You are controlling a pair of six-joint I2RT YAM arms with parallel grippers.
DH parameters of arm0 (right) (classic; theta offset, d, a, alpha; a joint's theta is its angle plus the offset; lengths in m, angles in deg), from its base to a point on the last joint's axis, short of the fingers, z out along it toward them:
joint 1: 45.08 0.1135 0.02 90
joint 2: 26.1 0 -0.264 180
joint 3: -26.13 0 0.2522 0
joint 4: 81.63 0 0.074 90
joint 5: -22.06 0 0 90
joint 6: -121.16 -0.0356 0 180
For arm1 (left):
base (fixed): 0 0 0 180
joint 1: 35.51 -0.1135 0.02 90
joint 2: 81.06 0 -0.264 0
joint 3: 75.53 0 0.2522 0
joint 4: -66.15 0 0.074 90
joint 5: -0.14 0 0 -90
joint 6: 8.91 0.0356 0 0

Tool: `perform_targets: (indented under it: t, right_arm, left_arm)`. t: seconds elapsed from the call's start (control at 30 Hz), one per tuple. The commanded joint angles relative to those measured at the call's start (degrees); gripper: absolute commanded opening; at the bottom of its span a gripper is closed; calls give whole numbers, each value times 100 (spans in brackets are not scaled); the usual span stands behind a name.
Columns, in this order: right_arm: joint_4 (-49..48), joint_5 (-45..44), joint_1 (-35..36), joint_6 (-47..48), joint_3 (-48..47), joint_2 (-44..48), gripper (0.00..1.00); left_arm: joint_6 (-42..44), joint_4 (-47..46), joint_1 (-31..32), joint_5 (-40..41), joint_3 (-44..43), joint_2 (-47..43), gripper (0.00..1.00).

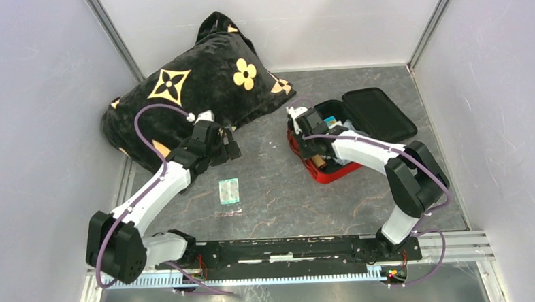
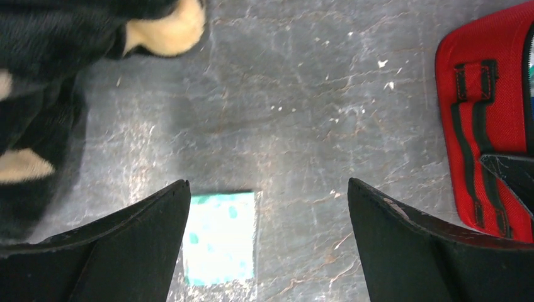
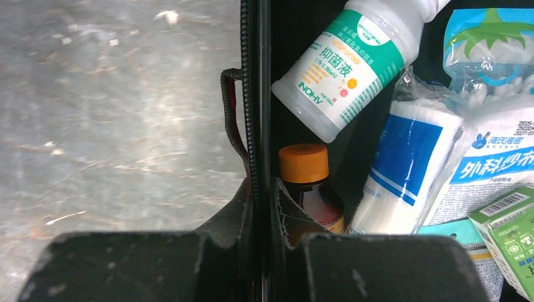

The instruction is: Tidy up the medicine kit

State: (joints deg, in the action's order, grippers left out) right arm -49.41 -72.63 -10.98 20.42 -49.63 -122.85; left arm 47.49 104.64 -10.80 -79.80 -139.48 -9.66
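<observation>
My right end effector [image 3: 261,189] pinches the side wall of the open medicine kit [image 1: 330,174]. My left end effector [image 2: 269,182] is spread wide over a small green packet [image 2: 220,238], well apart from the kit.

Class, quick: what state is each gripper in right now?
Left gripper: open, holding nothing.
Right gripper: closed on the rim of the kit.

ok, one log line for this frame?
left pincer: open, empty | right pincer: shut on medicine kit rim | lid: open | inside: bottles, gauze | teal sachet: on table, outside kit
</observation>
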Motion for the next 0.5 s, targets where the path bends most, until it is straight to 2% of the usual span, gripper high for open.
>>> perform_targets:
  t: [0.0, 0.23, 0.33, 0.47]
  right_arm:
    - [-475, 268, 558, -675, 35, 88, 4]
    - [-1555, 1146, 812, -1408, -476, -308, 26]
    - [-1570, 1244, 674, -1382, -995, -592, 35]
    - [-1992, 2121, 213, -1431, -1071, -544, 51]
  left_arm:
    - [-477, 202, -27, 237, 341, -546, 100]
    - [-636, 557, -28, 461, 437, -864, 100]
    - [-727, 658, -27, 482, 512, -958, 100]
    - [-809, 641, -28, 497, 686, -1083, 100]
